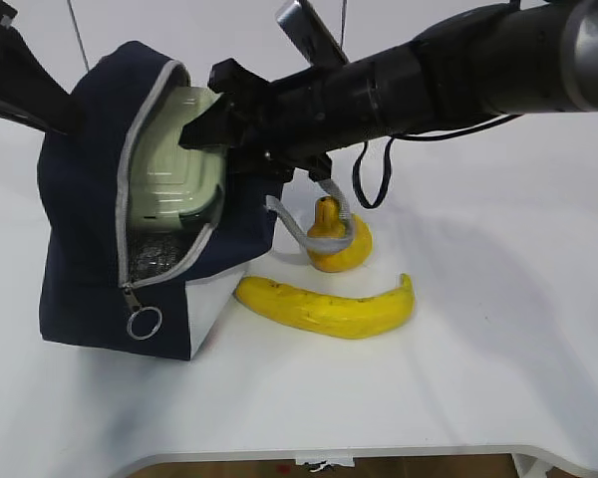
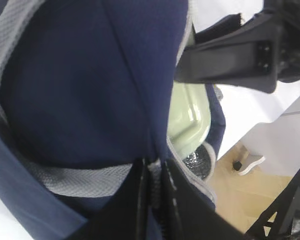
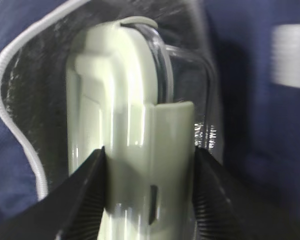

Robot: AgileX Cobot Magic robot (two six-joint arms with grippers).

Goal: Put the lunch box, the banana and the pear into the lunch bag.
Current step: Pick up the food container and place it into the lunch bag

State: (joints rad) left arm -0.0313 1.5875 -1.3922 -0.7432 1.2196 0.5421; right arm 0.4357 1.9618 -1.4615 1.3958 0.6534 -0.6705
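Observation:
The navy lunch bag (image 1: 80, 259) stands at the left, its zippered flap open toward me. My right gripper (image 1: 204, 124) is shut on the lunch box (image 1: 174, 164) and holds it on edge inside the bag's opening. In the right wrist view the jaws (image 3: 147, 170) clamp the sage-green lid and clear body of the lunch box (image 3: 125, 125), with silver lining round it. My left gripper (image 2: 155, 175) is shut on the bag's left side and holds the opening up. The banana (image 1: 324, 304) and the pear (image 1: 339, 239) lie on the table right of the bag.
The bag's grey handle strap (image 1: 299, 224) hangs over the pear. The metal ring pull (image 1: 144, 322) dangles at the bag's lower front. My right arm (image 1: 458, 70) spans the upper right. The white table's (image 1: 478, 378) front edge runs along the bottom.

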